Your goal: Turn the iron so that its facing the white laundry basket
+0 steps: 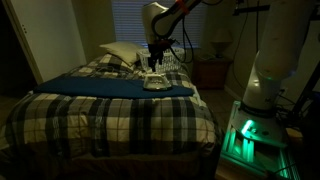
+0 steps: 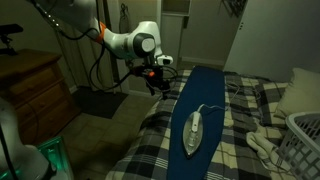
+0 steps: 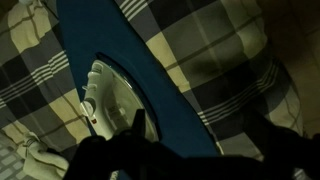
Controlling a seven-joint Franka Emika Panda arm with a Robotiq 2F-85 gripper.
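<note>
The small pale iron [image 2: 193, 131] lies on a dark blue cloth [image 2: 205, 95] on the plaid bed. It also shows in an exterior view [image 1: 155, 82] and in the wrist view [image 3: 110, 100]. My gripper [image 2: 158, 82] hangs in the air above and a little to one side of the iron, apart from it. In an exterior view [image 1: 155, 64] it is just above the iron. Its fingers look spread and empty; in the wrist view the gripper [image 3: 190, 150] is a dark shape. The white laundry basket [image 2: 303, 140] stands by the bed's far end.
A pale pillow [image 2: 300, 88] lies at the head of the bed, also seen in an exterior view [image 1: 120, 52]. White cloth pieces [image 2: 258, 145] lie on the plaid cover near the basket. A wooden dresser [image 2: 35, 85] stands beside the bed. A nightstand [image 1: 210, 72] is behind it.
</note>
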